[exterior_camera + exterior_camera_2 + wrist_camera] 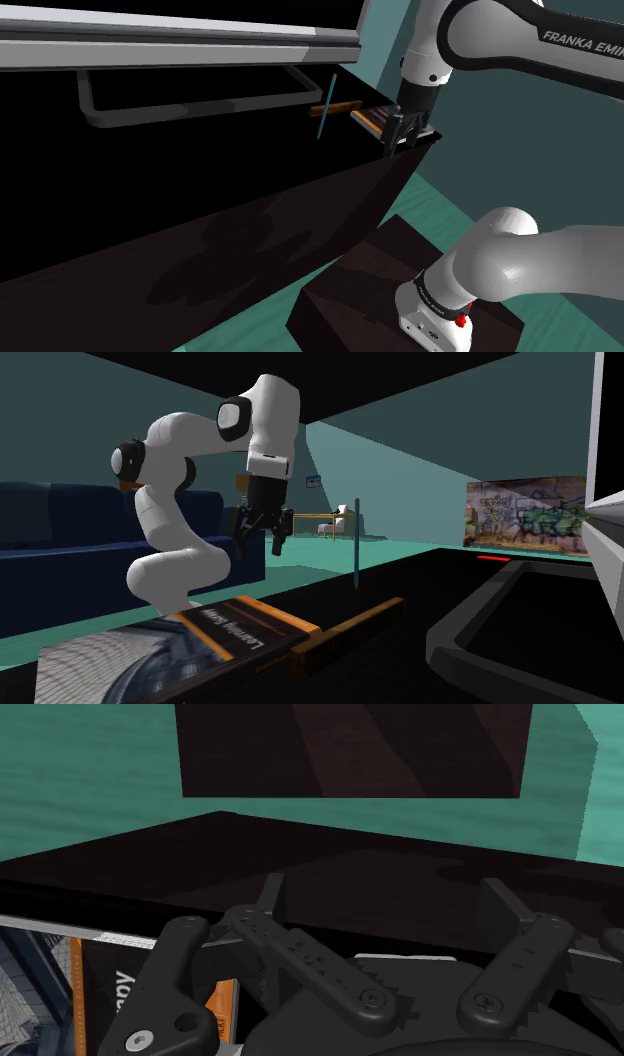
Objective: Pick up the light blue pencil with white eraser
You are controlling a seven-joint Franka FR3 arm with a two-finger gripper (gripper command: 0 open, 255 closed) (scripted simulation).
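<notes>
Blue pencil [356, 552] upright on dark table [440, 567] (pale end uppermost), jaws apart and empty, nearby

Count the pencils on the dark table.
1. A light blue pencil stands upright on the table, beyond the book in the second exterior view. An orange-brown wooden bar lies flat alongside the book. More pencils could lie out of view.
</notes>
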